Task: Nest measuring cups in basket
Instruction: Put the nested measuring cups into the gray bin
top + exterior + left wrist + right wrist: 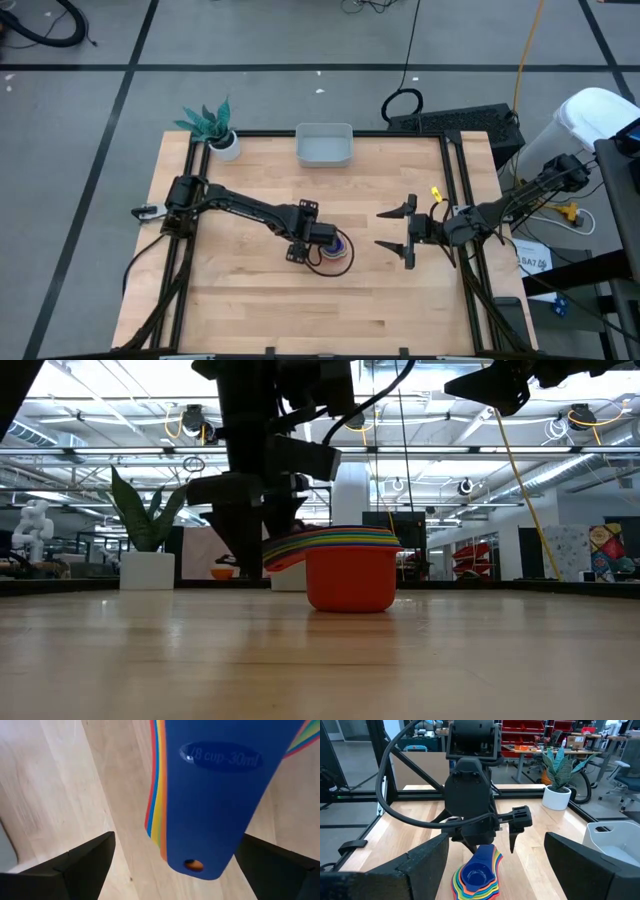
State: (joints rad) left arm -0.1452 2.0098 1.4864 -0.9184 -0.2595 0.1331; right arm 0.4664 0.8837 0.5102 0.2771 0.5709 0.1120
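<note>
Wooden table with a black frame; both arms reach in from the sides.

Left arm runs from the table's left edge toward the middle. The left gripper hangs directly over the stack of measuring cups, which sits a little right of the table's centre. Fingers spread wide, gripping nothing. In the left wrist view the two dark fingers stand on either side of the fanned handles, clear of them on the left flank only (the top handle is dark blue, with red, orange and yellow edges peeking out beneath).

Right arm waits at the right edge, the right gripper open and empty, pointing toward the stack but well apart from it.

Basket sits at the far edge of the table, near the middle, beside the white pot with the teal plant. Nothing visible inside it.

Cups are already nested one in another, red outermost at the bottom, smaller blues inside. The stack stands on bare wood, not in the basket.

Judgement: left arm is the nearer one, and the handles' long axis lies between its fingers, so closing on them looks like the likely next step. The basket lies beyond the stack, toward the far edge.
</note>
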